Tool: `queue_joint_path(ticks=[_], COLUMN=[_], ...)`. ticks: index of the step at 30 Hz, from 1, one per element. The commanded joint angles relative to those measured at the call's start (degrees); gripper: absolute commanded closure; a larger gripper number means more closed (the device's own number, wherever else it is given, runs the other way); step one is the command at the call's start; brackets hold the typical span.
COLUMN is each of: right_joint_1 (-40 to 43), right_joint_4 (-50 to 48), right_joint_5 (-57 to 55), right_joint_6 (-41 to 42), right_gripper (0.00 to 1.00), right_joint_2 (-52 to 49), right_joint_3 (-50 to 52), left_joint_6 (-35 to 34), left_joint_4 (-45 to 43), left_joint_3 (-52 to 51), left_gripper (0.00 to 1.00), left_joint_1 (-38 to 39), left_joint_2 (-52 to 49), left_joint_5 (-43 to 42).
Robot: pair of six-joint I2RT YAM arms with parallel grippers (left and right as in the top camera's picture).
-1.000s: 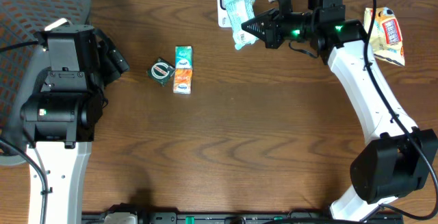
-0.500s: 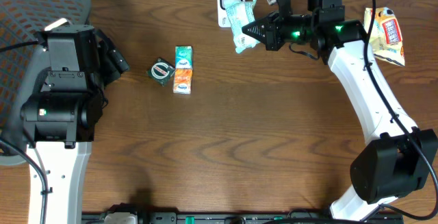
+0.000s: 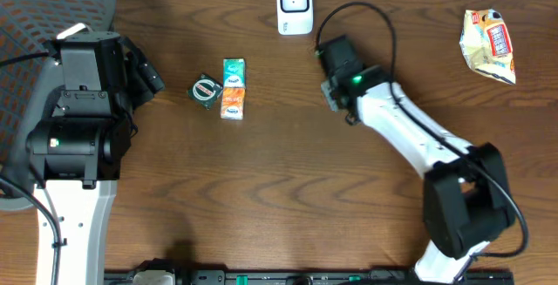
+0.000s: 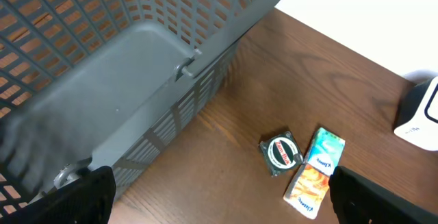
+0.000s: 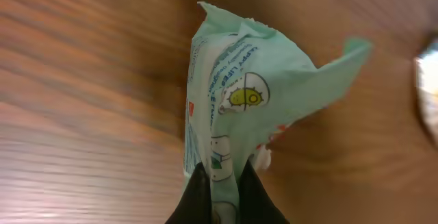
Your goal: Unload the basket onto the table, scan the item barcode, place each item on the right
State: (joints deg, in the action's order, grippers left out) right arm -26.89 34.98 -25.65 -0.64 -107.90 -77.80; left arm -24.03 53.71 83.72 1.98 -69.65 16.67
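The item is a mint-green printed packet point(image 5: 239, 107). My right gripper point(image 5: 220, 172) is shut on its lower edge and holds it just above the brown tabletop. In the overhead view the right gripper point(image 3: 336, 69) points down, a little below and to the right of the white barcode scanner point(image 3: 295, 4), and the wrist hides the packet. My left gripper point(image 3: 148, 73) rests open at the left by the basket, with nothing between its fingers point(image 4: 85, 196).
A grey mesh basket point(image 4: 137, 59) fills the left side. A small square green packet point(image 3: 206, 89) and a green-and-orange tissue pack point(image 3: 232, 87) lie side by side left of centre. A crumpled snack bag point(image 3: 488, 43) lies at the far right.
My right arm has swung down and away from the scanner's face with the packet. It now holds the packet low over the table. The left arm has not moved.
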Motion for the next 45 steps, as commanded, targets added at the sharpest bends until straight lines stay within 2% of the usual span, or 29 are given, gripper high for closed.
queue_joint_path(ticks=[1,3,5,6,7,8,12,20,23,27,30,32,36,39,40,42,45], right_joint_1=[-2.2,-3.0,-4.5,-5.1,-6.4,-7.3,-11.9,-16.7,-15.2,-10.4,-6.3,-3.6,1.2,2.6,3.1,3.4,3.2], right_joint_4=[2.0,2.6,3.2,3.5,3.7,3.8,4.5,5.6,8.0,9.6,10.4,11.6,12.5,12.2,12.0,11.4,8.6], right_joint_5=[-12.3,-12.3,-12.3,-12.3,-12.3,-12.3,-11.3,-12.0,-11.9,-9.2,-2.7,5.5,24.7,25.6,25.6,25.6,25.6], right_joint_6=[1.9,1.9,1.9,2.0,2.7,3.5,3.9,7.3,8.5,9.2,7.3,4.4,-2.5,-2.9,-2.9,-2.9,-2.9], right_gripper=[0.98,0.96,0.9,0.84,0.69,0.67,0.69,0.58,0.46,0.35,0.34,0.35,0.3,0.32,0.36,0.39,0.37], right_joint_2=[-4.4,-6.7,-8.7,-8.9,-9.1,-9.1,-9.0,-8.9,-8.8,-8.8,-8.8,-8.9,-9.4,-9.4,-9.4,-9.4,-9.4], right_joint_3=[0.3,0.3,0.2,0.2,0.2,0.2,0.2,-3.0,-7.1,-10.6,-10.9,-10.9,-9.9,-8.8,-8.1,-7.1,-4.3], left_joint_6=[-0.3,-0.3,-0.3,-0.3,-0.3,-0.3,-0.3,-0.3,-0.3,-0.3,-0.3,-0.3,-0.3,-0.3,-0.3,-0.3,-0.3], left_joint_4=[0.1,0.1,0.1,0.1,0.1,0.1,0.1,0.1,0.1,0.1,0.1,0.1,0.1,0.1,0.1,0.1,0.1], left_joint_3=[0.7,0.7,0.7,0.7,0.7,0.7,0.7,0.7,0.7,0.7,0.7,0.7,0.7,0.7,0.7,0.7,0.7], left_gripper=[0.02,0.02,0.03,0.03,0.02,0.03,0.02,0.02,0.02,0.02,0.02,0.02,0.02,0.02,0.02,0.02,0.03], left_joint_1=[-0.2,-0.2,-0.2,-0.2,-0.2,-0.2,-0.2,-0.2,-0.2,-0.2,-0.2,-0.2,-0.2,-0.2,-0.2,-0.2,-0.2], left_joint_2=[0.4,0.4,0.4,0.4,0.4,0.4,0.4,0.4,0.4,0.4,0.4,0.4,0.4,0.4,0.4,0.4,0.4], left_joint_5=[0.6,0.6,0.6,0.6,0.6,0.6,0.6,0.6,0.6,0.6,0.6,0.6,0.6,0.6,0.6,0.6,0.6])
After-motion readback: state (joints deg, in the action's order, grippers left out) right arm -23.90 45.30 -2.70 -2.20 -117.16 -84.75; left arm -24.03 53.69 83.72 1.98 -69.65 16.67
